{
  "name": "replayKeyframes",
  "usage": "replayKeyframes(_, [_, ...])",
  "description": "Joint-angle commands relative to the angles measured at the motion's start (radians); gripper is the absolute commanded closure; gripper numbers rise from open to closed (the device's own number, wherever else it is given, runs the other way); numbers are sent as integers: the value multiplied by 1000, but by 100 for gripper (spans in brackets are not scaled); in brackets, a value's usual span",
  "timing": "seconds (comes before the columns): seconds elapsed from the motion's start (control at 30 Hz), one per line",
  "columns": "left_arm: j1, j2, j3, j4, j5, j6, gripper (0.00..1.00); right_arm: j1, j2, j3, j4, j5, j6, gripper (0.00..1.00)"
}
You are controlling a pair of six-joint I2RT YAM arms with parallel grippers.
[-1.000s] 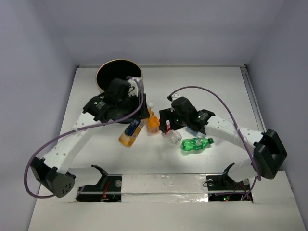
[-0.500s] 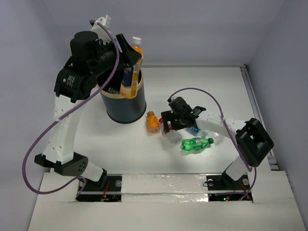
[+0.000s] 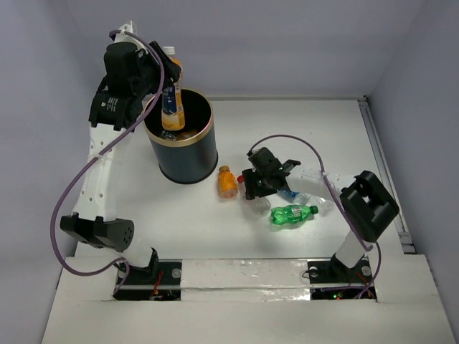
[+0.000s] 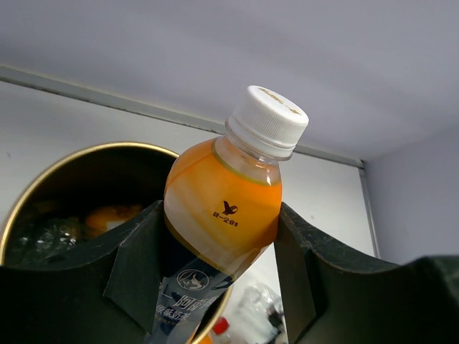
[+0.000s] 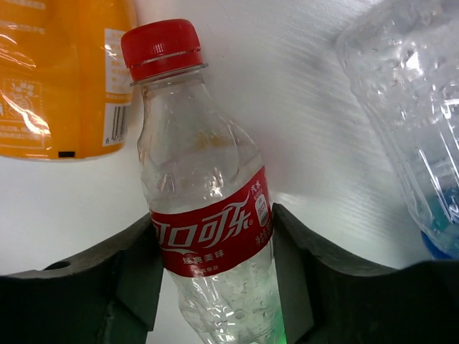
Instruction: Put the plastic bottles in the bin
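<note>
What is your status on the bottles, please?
Left hand shut on orange bottle, above the bin. Right hand straddling red-label bottle on table, grip unconfirmed. Green bottle lies close by, not blocking.

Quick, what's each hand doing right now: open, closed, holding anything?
Left hand: closed on an orange bottle, over the bin.
Right hand: straddling the red-cap bottle; grip cannot be told.

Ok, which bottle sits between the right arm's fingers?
The clear bottle with red cap and red label; the orange bottle beside it and green bottle lie outside the fingers.
</note>
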Motion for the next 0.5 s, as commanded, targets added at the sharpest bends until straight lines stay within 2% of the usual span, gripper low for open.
replayKeyframes(0.0, [17, -2, -14, 132, -58, 11, 58, 1, -73, -26, 28, -9, 14, 48])
replayKeyframes(0.17, [17, 30, -45, 149, -58, 17, 55, 1, -164, -26, -30, 3, 23, 51])
replayKeyframes(0.2, [17, 26, -65, 162, -56, 17, 51, 1, -187, -23, -39, 2, 25, 51])
replayKeyframes(0.23, [17, 10, -106, 187, -58, 14, 39, 1, -234, -13, -59, -1, 33, 51])
replayKeyframes(0.33, [17, -20, -161, 222, -58, 11, 26, 1, -326, 24, -89, -10, 34, 51])
replayKeyframes(0.47, [17, -33, -191, 222, -58, 11, 21, 1, -383, 197, -92, -69, 37, 50])
